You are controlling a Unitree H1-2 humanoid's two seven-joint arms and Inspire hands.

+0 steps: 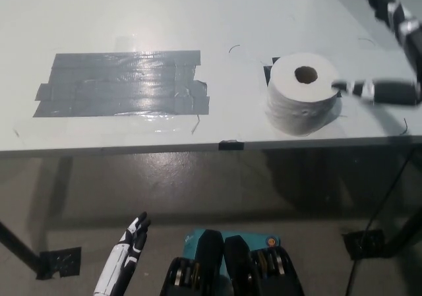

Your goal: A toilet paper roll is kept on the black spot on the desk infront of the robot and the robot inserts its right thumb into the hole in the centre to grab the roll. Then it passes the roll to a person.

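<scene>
A white toilet paper roll (303, 93) stands upright on a black spot (270, 72) near the table's front edge, its centre hole facing up. My black right hand (395, 52) hovers open above the table just right of the roll, with its thumb (372, 89) pointing left toward the roll's right side and the other fingers (389, 9) spread up and away. The thumb's tip is close to the roll, outside the hole. My white left hand (125, 256) rests low at the picture's lower left, below the table, fingers straight and close together.
A large patch of grey tape (122, 84) lies on the white table (198, 19) to the roll's left. The table's front edge (217, 144) runs across the middle, with floor and table legs below.
</scene>
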